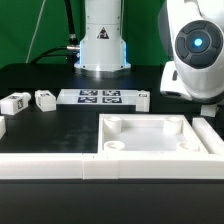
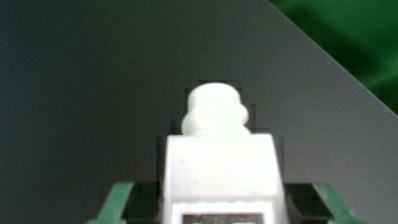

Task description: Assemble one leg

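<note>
Wrist view: clamps leg [image 2: 222,160] in gripper [image 2: 217,203], points its rounded peg [image 2: 215,105] straight ahead, lengthwise, over dark table [image 2: 89,80].

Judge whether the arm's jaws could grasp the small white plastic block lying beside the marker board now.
Probably not yet: the jaws seem shut on another white peg-tipped plastic leg. The small white plastic block lies uncovered on the black table, so access looks free afterwards.
</note>
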Robot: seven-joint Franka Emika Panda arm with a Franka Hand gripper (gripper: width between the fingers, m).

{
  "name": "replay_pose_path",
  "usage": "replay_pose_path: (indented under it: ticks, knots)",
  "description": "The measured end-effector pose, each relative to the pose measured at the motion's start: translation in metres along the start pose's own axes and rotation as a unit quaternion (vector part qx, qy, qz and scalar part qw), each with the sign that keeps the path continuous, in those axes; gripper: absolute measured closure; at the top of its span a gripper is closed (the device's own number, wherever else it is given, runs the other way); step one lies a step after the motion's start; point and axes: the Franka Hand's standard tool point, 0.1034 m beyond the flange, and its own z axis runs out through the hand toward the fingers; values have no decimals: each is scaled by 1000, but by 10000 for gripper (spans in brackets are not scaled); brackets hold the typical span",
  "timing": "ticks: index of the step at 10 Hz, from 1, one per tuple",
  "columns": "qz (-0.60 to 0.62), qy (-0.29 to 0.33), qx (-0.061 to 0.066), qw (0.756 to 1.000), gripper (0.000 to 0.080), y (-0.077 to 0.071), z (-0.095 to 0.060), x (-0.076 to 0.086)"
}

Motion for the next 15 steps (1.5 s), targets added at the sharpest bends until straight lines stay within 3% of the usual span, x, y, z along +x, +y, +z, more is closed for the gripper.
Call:
replay_pose_path:
  ticks: [2, 3, 4, 7, 9, 10, 11, 12, 13, 14, 15]
  knots:
    - [-16, -10, -6, 1000, 511, 23, -43, -14]
    - [-14, -8, 1, 1000, 509, 31, -67, -23]
    - [-10, -10, 7, 1000, 509, 39, -81, -26]
    - [-11, 23, 14, 1000, 509, 33, -82, -19]
    - [-25, 104, 24, 994, 509, 31, -85, -12]
    - [-53, 152, 19, 987, 509, 47, -89, 4]
    - [-75, 176, 0, 982, 509, 66, -102, 7]
    - [-102, 237, -27, 966, 509, 73, -125, 10]
    - [-136, 289, -42, 947, 509, 77, -140, 5]
    - [-155, 359, -51, 919, 509, 82, -155, 3]
    - [-167, 374, -59, 910, 509, 87, -159, -4]
